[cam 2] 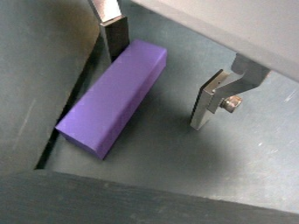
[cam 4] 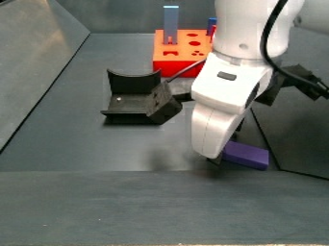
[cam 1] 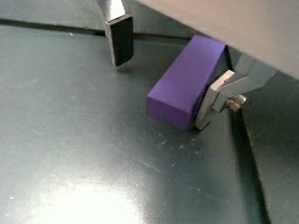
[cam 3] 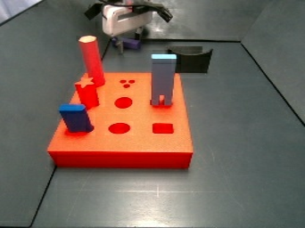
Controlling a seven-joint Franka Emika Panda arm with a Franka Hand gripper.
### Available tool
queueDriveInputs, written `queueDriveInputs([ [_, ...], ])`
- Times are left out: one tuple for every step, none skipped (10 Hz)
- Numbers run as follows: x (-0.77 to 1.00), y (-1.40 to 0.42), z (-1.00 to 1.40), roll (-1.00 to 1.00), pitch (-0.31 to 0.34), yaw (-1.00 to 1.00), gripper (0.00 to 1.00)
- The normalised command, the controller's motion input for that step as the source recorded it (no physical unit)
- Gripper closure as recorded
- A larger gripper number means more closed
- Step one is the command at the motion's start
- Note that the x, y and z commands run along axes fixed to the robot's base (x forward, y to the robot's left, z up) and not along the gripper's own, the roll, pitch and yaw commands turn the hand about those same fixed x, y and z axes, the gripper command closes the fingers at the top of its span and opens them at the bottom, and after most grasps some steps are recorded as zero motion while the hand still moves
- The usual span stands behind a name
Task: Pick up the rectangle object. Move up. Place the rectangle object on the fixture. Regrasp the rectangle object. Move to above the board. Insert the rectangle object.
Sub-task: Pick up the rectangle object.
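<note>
Purple fills the near ground of both wrist views: the rectangle object (cam 2: 114,101) lies flat on the dark grey floor (cam 1: 82,149), and we see it between the two fingers of our gripper (cam 1: 170,79). One silver finger (cam 1: 119,39) stands just beside one long face, and the other finger (cam 2: 216,101) stands off on the far side with bare floor between it and the block in one wrist view. In the other wrist view that finger (cam 1: 218,96) looks right against the block's end corner; we cannot tell whether it touches. The jaws stand apart and clamp nothing.

The floor is a matt grey-green sheet with fine scuffs and a soft glare patch, crossed by dark seams, and low dark walls rise around it in the side views. In a side view the gripper (cam 4: 221,161) is down at the floor beside a wall, with a slip of the purple block (cam 4: 248,155) showing at its foot. The fixture (cam 4: 135,96) sits well apart from it, and the board (cam 4: 188,48) is farther back still.

In the other side view the board (cam 3: 125,120) is nearest, carrying a red cylinder (cam 3: 91,58), a grey-blue peg (cam 3: 163,78) and a short blue block (cam 3: 75,117); the fixture (cam 3: 191,59) and the arm (cam 3: 127,18) lie behind it.
</note>
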Motion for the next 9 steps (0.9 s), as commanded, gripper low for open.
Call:
queueDriveInputs([
  [-0.11,-0.07,-0.09,0.0,-0.1,0.0,0.0],
  [0.0,0.0,0.0,0.0,0.004,0.0,0.0],
  [0.0,0.0,0.0,0.0,0.0,0.0,0.0],
  [0.0,0.0,0.0,0.0,0.0,0.0,1.0],
  [0.0,0.0,0.0,0.0,0.0,0.0,1.0],
  [0.0,0.0,0.0,0.0,0.0,0.0,1.0],
  [0.0,0.0,0.0,0.0,0.0,0.0,1.0],
  [0.0,0.0,0.0,0.0,0.0,0.0,1.0],
  [0.0,0.0,0.0,0.0,0.0,0.0,1.0],
])
